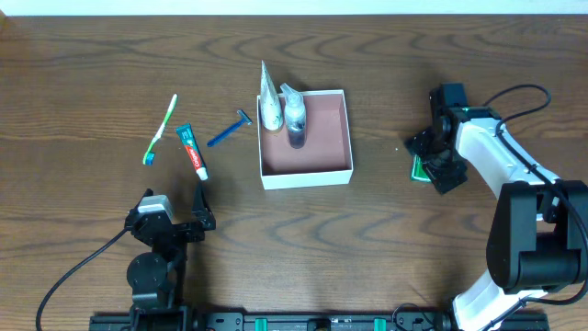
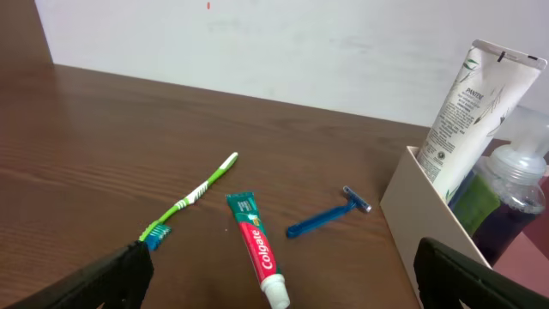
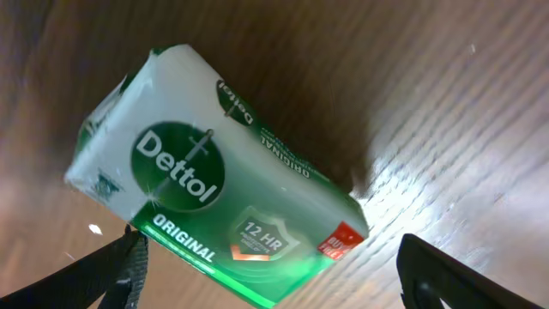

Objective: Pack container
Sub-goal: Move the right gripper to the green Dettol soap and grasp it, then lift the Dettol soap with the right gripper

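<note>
Brown wood-grain table (image 1: 83, 55): toward its right edge the right gripper (image 1: 430, 165) stands spread wide, fingers either side of a green Dettol soap bar (image 3: 223, 180). By the near edge the left gripper (image 1: 175, 210) gapes empty. Mid-table sits the container (image 1: 308, 175), with a Pantene tube (image 1: 269, 97) and a pump bottle (image 1: 294, 115) in its far-left corner.

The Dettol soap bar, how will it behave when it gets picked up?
The soap bar looks like a flat-sided block, so it probably stays stiff and won't roll. Its glossy surface shows glare, so it may slip in a light grip.
</note>
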Controlling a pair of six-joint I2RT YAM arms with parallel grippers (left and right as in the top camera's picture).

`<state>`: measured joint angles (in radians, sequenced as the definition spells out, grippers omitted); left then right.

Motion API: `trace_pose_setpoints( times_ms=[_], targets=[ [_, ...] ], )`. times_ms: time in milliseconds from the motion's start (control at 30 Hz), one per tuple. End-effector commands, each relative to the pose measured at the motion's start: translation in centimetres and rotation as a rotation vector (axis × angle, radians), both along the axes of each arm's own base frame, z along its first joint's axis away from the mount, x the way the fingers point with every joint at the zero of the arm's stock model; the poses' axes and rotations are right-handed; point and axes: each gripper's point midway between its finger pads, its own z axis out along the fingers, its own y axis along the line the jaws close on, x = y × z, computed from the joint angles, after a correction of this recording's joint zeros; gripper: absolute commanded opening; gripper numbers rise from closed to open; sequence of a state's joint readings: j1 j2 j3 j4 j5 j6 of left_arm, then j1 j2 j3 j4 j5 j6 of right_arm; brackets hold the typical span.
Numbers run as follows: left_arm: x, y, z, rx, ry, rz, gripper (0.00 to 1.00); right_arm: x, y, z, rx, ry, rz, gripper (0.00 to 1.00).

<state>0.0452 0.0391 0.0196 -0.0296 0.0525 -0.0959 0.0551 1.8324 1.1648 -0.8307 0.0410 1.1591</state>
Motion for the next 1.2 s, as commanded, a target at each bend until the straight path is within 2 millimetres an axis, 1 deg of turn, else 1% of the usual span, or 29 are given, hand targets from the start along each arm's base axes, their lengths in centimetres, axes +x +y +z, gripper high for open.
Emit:
trace_pose_setpoints(
  times_ms=[0,100,167,300,433,600,767,833,967,1067,1100,1133,1167],
  targets=[
    [-0.1,0.2,-1.6,0.012,0.052,0.008,0.98,0.2,-0.4,0.0,0.002,-0.018,-0.252,0.90],
    [-0.1,0.2,-1.6,0.012,0.052,0.008,0.98,0.2,-0.4,-0.1,0.012,-0.026,-0.374,0.91],
    [-0.1,0.2,-1.6,0.012,0.052,0.008,0.98,0.7,-0.4,0.0,0.020,-0.045,-0.421,0.92],
    [-0.1,0.2,-1.6,0.012,0.052,0.008,0.98,2.5,-0.3,0.2,0.040,-0.118,-0.428,0.91],
    [-0.1,0.2,-1.6,0.012,0.052,0.008,0.98,3.6,-0.2,0.5,0.054,-0.166,-0.438,0.91],
    [-0.1,0.2,-1.6,0.012,0.052,0.008,0.98,3.3,-0.3,0.4,0.057,-0.154,-0.507,0.91],
    [-0.1,0.2,-1.6,0.012,0.052,0.008,0.98,3.1,-0.3,0.3,0.057,-0.148,-0.534,0.87],
    [-0.1,0.2,-1.6,0.012,0.052,0.008,0.98,2.7,-0.3,0.3,0.057,-0.133,-0.566,0.86],
    [-0.1,0.2,-1.6,0.012,0.052,0.008,0.98,2.2,-0.5,0.2,0.051,-0.119,-0.644,0.87],
    [-0.1,0.2,-1.6,0.012,0.052,0.008,0.98,2.5,-0.8,0.2,0.046,-0.135,-0.667,0.90],
    [-0.1,0.2,-1.6,0.012,0.052,0.008,0.98,2.7,-1.0,0.3,0.044,-0.146,-0.669,0.93],
    [-0.1,0.2,-1.6,0.012,0.052,0.008,0.98,2.9,-1.1,0.3,0.041,-0.154,-0.669,0.99],
    [-0.1,0.2,-1.6,0.012,0.052,0.008,0.98,2.9,-1.2,0.4,0.035,-0.159,-0.668,0.99]
  ],
)
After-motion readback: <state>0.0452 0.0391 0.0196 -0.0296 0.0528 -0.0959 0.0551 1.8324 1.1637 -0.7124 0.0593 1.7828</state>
